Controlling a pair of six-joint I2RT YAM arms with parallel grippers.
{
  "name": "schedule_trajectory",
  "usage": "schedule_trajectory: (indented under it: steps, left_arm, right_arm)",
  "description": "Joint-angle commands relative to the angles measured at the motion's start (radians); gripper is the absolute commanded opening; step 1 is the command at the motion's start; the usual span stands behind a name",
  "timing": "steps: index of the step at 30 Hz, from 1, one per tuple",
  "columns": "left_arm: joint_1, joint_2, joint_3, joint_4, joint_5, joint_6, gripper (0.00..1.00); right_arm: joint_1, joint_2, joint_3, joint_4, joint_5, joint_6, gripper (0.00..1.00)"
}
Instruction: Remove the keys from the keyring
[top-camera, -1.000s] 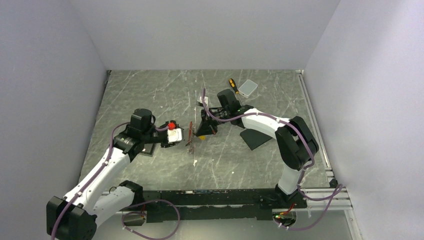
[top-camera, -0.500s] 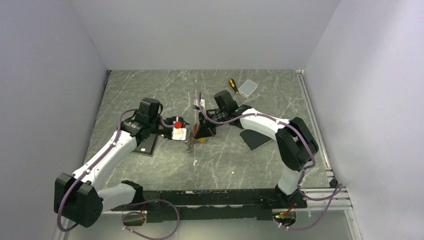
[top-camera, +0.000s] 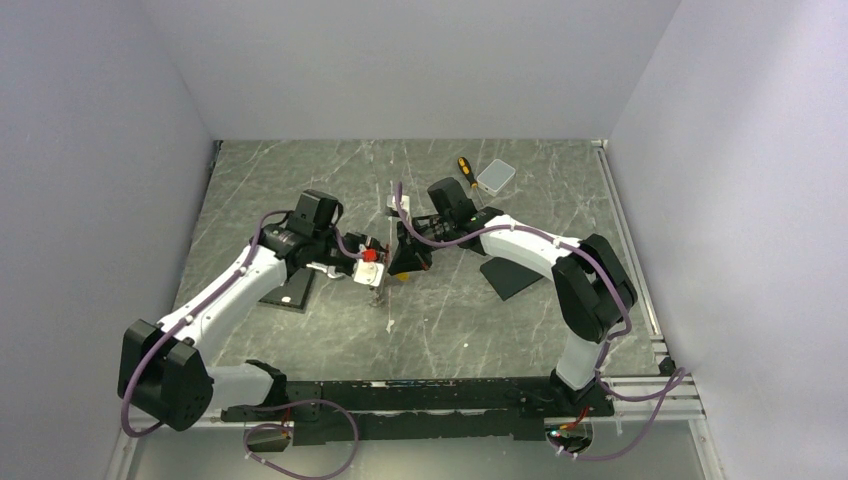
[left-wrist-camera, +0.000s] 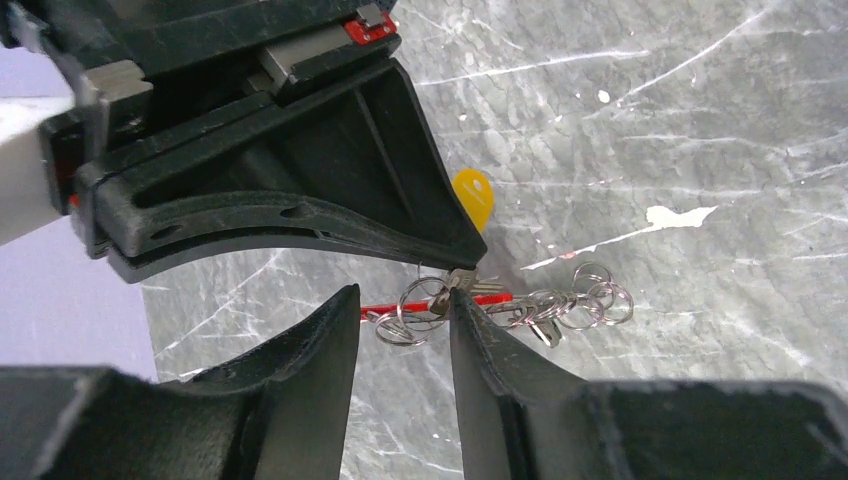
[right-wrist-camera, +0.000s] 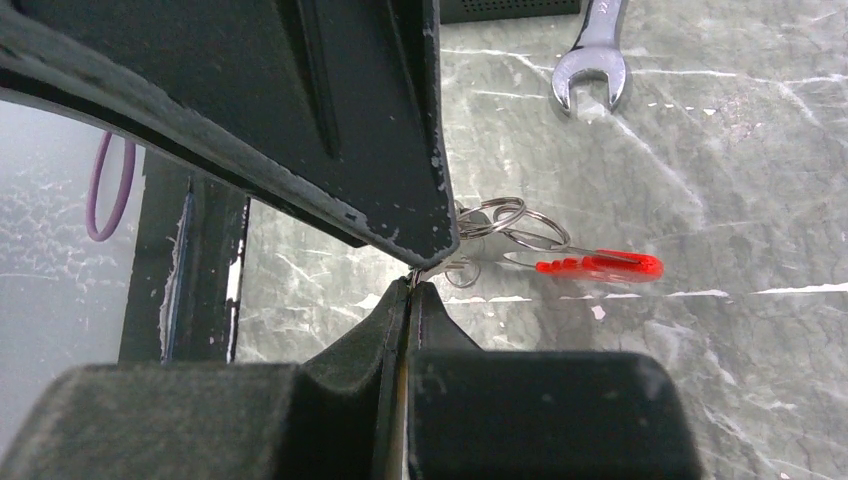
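Left gripper (left-wrist-camera: 402, 302): one, part open, a finger on each side of the rings, gripping nothing.
Keyring (left-wrist-camera: 590, 298): one tangle of linked rings and one red strip (right-wrist-camera: 600, 266), mid-table (top-camera: 300, 190) between both grippers' tips.
Keys (left-wrist-camera: 482, 290): one silvery toothed piece; the others are unclear.
Right gripper (right-wrist-camera: 413, 283): one, pinched shut on the Keyring.
Left wrist and top: one yellow tab (left-wrist-camera: 473, 195).
Right wrist and top: one wrench (right-wrist-camera: 592, 68).
Top only, far: one screwdriver (top-camera: 466, 170), one clear box (top-camera: 496, 176).

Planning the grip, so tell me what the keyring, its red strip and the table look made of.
Keyring: metal, likely steel; thin silvery loops with bright glints. Red strip: probably plastic; saturated, glossy, evenly coloured. Table: stone-look grey slab with white veins, possibly laminate; smooth, mild sheen.
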Motion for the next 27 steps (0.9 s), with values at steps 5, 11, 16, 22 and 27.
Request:
schedule_trajectory:
  steps: [5,11,16,22,27]
  left_arm:
    - [-0.014,0.050,0.056,-0.035,-0.050,0.090,0.41]
    - [-0.016,0.084,0.100,-0.093,-0.066,0.133,0.29]
    - [-0.016,0.103,0.139,-0.180,-0.062,0.177,0.11]
    - [-0.016,0.086,0.112,-0.214,-0.082,0.269,0.03]
    - [-0.026,0.090,0.133,-0.211,-0.094,0.264,0.21]
  right_arm:
    - [0.006,-0.044,0.042,0.003,-0.006,-0.032,0.00]
    - [0.006,-0.047,0.045,-0.001,-0.006,-0.036,0.00]
    - [0.005,-0.046,0.050,-0.007,-0.003,-0.037,0.00]
    - [0.006,-0.046,0.052,-0.014,-0.002,-0.041,0.00]
    - [0.006,-0.045,0.055,-0.017,-0.007,-0.040,0.00]
